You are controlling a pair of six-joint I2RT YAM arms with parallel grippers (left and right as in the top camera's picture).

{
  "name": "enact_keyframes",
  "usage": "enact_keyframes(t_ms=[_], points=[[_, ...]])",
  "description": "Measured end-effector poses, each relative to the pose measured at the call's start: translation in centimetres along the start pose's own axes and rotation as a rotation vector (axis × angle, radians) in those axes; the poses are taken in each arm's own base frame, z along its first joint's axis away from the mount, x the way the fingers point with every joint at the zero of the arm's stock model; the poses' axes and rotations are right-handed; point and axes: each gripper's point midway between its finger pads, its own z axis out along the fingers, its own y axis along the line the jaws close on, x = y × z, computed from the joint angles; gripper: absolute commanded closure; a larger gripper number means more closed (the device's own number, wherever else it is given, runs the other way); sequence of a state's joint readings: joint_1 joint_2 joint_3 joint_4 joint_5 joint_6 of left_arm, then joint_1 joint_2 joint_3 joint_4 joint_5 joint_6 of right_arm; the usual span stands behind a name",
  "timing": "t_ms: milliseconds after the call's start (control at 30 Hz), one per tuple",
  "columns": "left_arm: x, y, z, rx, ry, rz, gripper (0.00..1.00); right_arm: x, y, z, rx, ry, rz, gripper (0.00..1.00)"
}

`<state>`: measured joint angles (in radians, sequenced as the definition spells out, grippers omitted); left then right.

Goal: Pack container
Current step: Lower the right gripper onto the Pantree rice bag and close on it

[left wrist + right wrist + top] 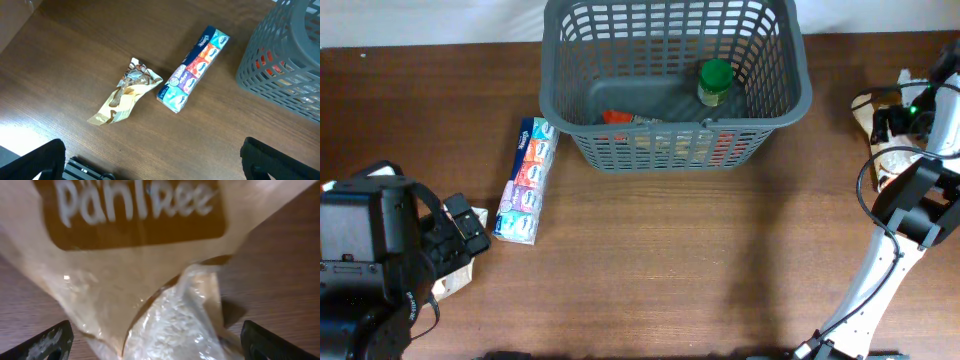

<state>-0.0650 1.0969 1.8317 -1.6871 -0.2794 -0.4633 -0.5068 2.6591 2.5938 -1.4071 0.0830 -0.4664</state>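
The container [675, 90], a dark grey lattice basket, stands at the table's far middle; a green-lidded jar [715, 82] and a red packet [620, 117] lie inside. Its corner shows in the left wrist view [285, 65]. A multicoloured tissue pack [525, 180] [195, 67] lies left of it, and a crumpled gold wrapper [125, 97] lies nearer. My left gripper [468, 228] [155, 165] is open high above the table. My right gripper [898, 125] [162, 345] is open at the far right, its fingers on either side of a clear rice bag [150, 280] [880, 165] with a brown label.
The table's wooden top [720, 260] stretches between the two arms. The right arm's cable [865, 190] loops beside the rice bag. A white wall runs behind the basket.
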Motion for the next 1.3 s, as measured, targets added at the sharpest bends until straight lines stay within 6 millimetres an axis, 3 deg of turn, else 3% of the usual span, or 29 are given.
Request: enact_keyframes(t_ms=[233, 533, 767, 900, 933, 967, 1000, 1067, 1300], points=[[0.0, 0.0, 0.0, 0.000, 0.000, 0.000, 0.00, 0.7, 0.4, 2.0, -0.012, 0.039, -0.004, 0.01], [0.0, 0.0, 0.0, 0.000, 0.000, 0.000, 0.00, 0.4, 0.3, 2.2, -0.008, 0.024, -0.003, 0.02], [0.0, 0.0, 0.0, 0.000, 0.000, 0.000, 0.01, 0.2, 0.4, 2.2, -0.011, 0.016, 0.011, 0.41], [0.0, 0.0, 0.0, 0.000, 0.000, 0.000, 0.01, 0.2, 0.4, 2.2, -0.014, 0.015, 0.021, 0.42], [0.0, 0.0, 0.0, 0.000, 0.000, 0.000, 0.00, 0.2, 0.4, 2.2, -0.014, 0.015, 0.021, 0.48], [0.0, 0.0, 0.0, 0.000, 0.000, 0.000, 0.00, 0.2, 0.4, 2.2, -0.014, 0.015, 0.021, 0.64], [0.0, 0.0, 0.0, 0.000, 0.000, 0.000, 0.00, 0.2, 0.4, 2.2, -0.014, 0.014, 0.025, 0.73], [0.0, 0.0, 0.0, 0.000, 0.000, 0.000, 0.00, 0.1, 0.4, 2.2, -0.015, 0.013, 0.044, 0.84], [0.0, 0.0, 0.0, 0.000, 0.000, 0.000, 0.00, -0.1, 0.3, 1.9, -0.012, 0.003, 0.074, 0.96]])
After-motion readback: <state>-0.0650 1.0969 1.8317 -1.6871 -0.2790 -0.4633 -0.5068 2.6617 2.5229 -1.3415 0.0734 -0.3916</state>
